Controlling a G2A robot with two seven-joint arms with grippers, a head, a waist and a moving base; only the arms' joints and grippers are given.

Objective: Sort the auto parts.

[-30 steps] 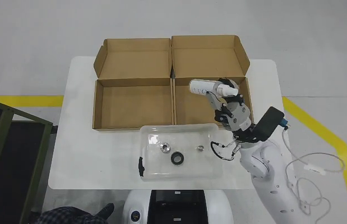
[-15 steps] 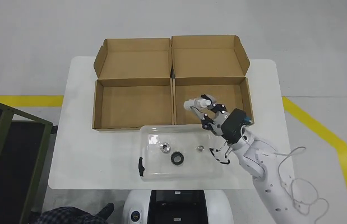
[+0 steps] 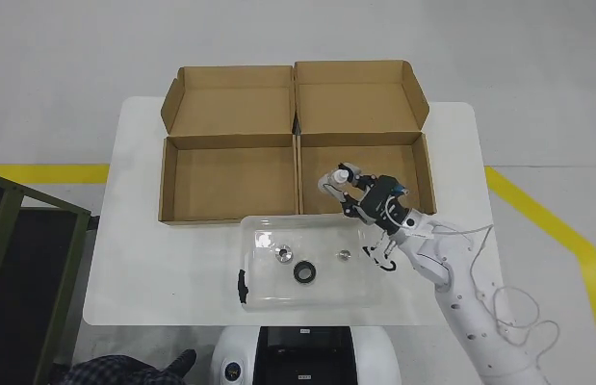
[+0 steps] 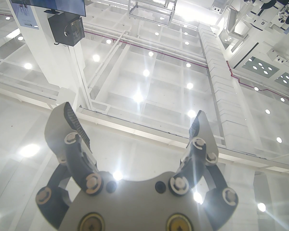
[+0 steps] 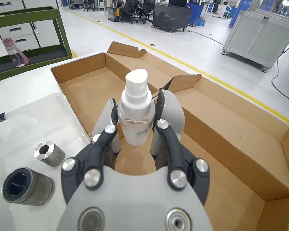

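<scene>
Clasping translucent cylindrical bottle [image 5: 135, 111], right end effector [image 5: 136, 102]

A white table [image 3: 143, 274] stands mid-floor. At its 8 o'clock sits a green cart [image 3: 38, 289], with a pink water bottle [image 5: 15, 54] on its shelf. Yellow floor tape [image 3: 47, 173] runs off at 9 o'clock.

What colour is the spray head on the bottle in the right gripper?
White spray head on a clear spray bottle; clearest in right wrist view.
</scene>
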